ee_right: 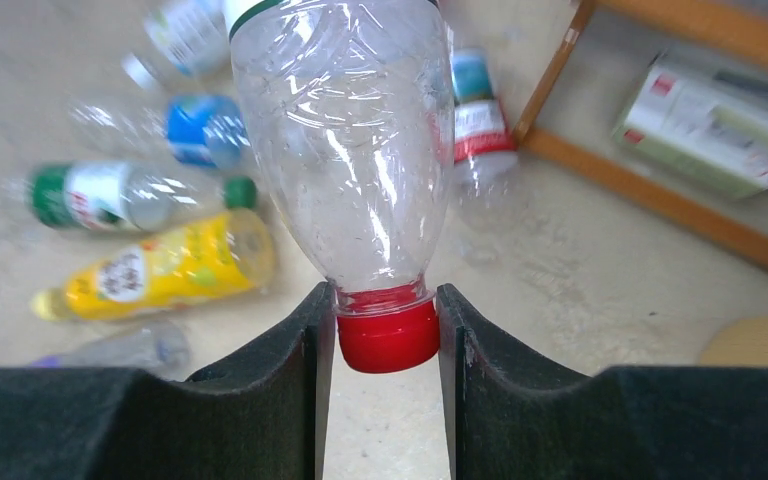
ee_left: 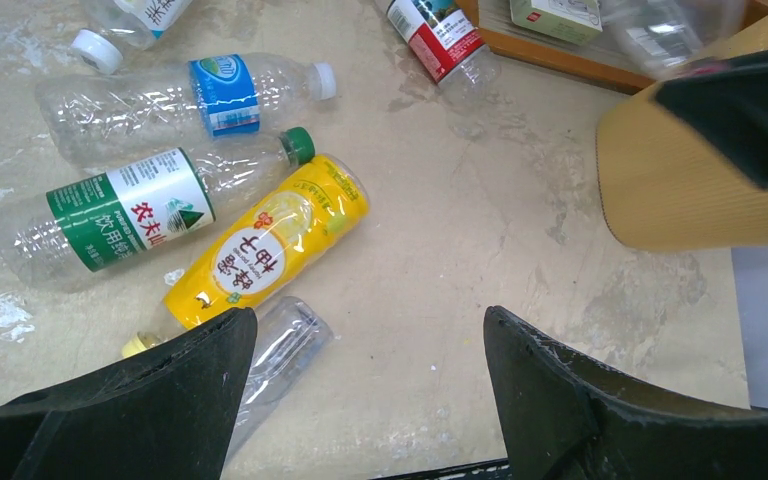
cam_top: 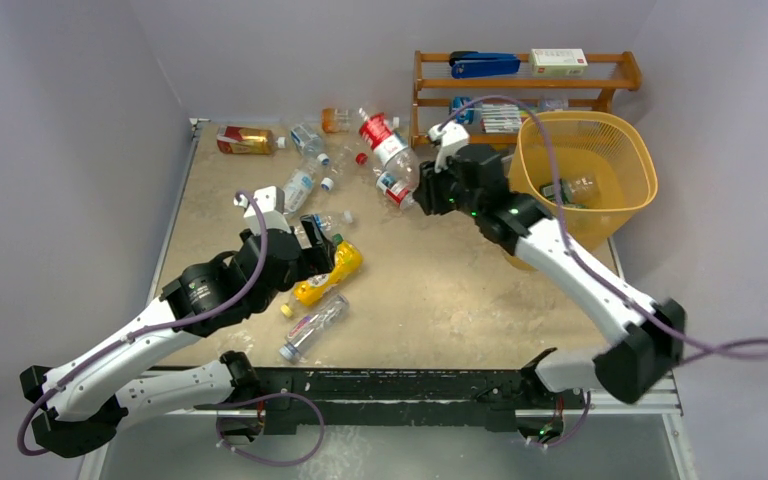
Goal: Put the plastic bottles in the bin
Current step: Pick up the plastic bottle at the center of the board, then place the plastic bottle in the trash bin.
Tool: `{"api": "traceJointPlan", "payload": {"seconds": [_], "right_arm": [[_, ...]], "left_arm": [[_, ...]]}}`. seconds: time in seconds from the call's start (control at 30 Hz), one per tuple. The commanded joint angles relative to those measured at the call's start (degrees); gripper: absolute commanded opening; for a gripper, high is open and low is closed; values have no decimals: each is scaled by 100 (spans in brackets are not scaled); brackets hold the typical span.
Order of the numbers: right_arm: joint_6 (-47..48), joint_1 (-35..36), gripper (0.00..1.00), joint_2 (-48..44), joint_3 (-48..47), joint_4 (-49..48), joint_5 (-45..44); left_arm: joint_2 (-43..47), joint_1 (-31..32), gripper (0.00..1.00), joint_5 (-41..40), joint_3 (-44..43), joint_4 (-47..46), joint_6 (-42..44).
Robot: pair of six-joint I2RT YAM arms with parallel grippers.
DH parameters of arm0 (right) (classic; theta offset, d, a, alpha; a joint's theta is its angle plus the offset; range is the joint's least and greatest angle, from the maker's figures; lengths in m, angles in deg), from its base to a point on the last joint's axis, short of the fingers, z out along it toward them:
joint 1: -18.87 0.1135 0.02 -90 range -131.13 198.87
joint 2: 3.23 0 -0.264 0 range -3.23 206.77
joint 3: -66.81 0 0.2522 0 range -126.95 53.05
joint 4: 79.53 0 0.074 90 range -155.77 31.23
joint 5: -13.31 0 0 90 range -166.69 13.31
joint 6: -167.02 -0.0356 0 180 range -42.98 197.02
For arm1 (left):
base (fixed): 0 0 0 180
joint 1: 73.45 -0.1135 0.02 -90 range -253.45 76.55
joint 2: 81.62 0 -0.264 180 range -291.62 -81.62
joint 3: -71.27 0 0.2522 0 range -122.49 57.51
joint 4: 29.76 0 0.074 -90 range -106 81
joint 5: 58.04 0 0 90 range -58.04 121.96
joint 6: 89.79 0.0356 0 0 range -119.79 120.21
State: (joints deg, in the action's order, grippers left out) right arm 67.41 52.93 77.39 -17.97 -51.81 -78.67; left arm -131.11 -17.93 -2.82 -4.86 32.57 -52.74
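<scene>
Right end effector [ee_right: 385,300] pinched on the red cap of a clear bottle [ee_right: 345,140], at 9 o'clock of the bin [cam_top: 615,150] in the top view. Left end effector [ee_left: 368,318] spread, gripping nothing. Yellow bottle [ee_left: 270,240] lies on the counter [ee_left: 480,200] at its 5 o'clock.

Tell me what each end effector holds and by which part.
Right end effector: clear bottle, by its red cap. Left end effector: nothing.

I get bright, even light and soft shadows; right wrist background is blurred, glare streaks the clear bottle [ee_right: 345,150].
</scene>
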Motion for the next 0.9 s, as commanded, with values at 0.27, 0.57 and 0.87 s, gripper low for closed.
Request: {"api": "traceJointPlan", "payload": {"seconds": [0.27, 0.57, 0.87], "right_arm": [[-799, -114, 24, -1612, -1611, 2301, -1652], [-716, -1577, 25, -1806, -1698, 2661, -1919], [-358, -2901, 25, -1526, -1715, 2450, -1220]], "left_arm": [[-36, -11, 83, 17, 94, -390, -20], [-242, -7, 83, 125, 138, -563, 65], [-226, -7, 83, 157, 128, -602, 61]]}}
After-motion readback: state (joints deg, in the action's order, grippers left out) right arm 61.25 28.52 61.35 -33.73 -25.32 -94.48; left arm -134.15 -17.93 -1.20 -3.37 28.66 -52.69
